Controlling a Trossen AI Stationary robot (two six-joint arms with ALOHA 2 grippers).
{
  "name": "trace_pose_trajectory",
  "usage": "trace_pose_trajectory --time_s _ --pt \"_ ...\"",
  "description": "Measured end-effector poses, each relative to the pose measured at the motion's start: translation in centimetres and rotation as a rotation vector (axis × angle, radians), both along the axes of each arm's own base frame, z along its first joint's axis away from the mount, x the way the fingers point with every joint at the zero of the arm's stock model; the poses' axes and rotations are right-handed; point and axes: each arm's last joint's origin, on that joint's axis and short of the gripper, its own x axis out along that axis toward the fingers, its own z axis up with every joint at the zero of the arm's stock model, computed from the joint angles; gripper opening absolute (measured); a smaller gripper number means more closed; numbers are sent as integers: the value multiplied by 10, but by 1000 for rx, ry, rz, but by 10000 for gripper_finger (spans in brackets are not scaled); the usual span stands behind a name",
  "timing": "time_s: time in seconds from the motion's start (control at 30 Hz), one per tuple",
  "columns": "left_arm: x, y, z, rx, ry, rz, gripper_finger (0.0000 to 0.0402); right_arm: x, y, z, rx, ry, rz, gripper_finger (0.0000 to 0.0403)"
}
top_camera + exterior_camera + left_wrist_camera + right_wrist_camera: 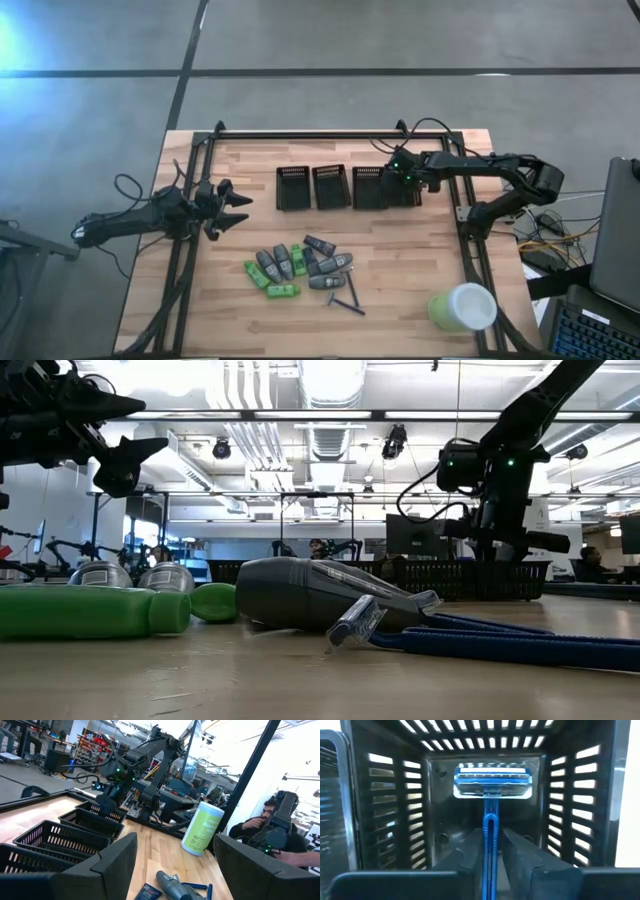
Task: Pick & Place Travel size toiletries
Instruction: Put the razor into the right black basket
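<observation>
One blue plastic razor (490, 820) is pinched by the right gripper (491, 860) fingers inside the rightmost black mesh bin (402, 187); released tilted, it could be caught in the slots. The left gripper (232, 207) fingers are held wide open, empty.

bins (331, 187): 4 | green packets (283, 291): 3 | grey tubes (323, 283): about 6 | razors (349, 290): 3 | cup (463, 307): 1

A light wooden table (400, 250) with plank grain carries everything. Along its far side stand black slotted bins (315, 187) in a row, touching or nearly so. Toward the near side, around the middle, lies a loose cluster of toiletries: bright green packets (283, 291) on the left of the cluster, grey tapered tubes (330, 264) among them, and blue-handled razors (348, 300) at its near right. A pale green-white cup (462, 307) lies near the right corner.
</observation>
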Motion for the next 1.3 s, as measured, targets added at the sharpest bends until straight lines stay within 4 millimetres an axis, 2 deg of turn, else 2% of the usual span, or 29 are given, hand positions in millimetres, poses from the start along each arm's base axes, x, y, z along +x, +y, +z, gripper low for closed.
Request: trace_pose_trajectory --time_s 0.33,0.5,0.67,0.83,1.1,1.3 --pt "0 0 0 0 0 0 268 0 1 6 -28 -11 11 186" --pt "0 0 0 0 0 1 268 6 4 28 -92 -79 48 223" --pt "0 0 0 0 0 0 268 11 13 51 -135 -141 61 240" --pt "0 0 0 0 0 0 268 23 38 56 -103 -179 94 243" --pt "0 0 0 0 0 0 268 42 96 47 -2 -207 131 226" --pt "0 0 0 0 0 0 268 51 131 36 54 -209 141 225"
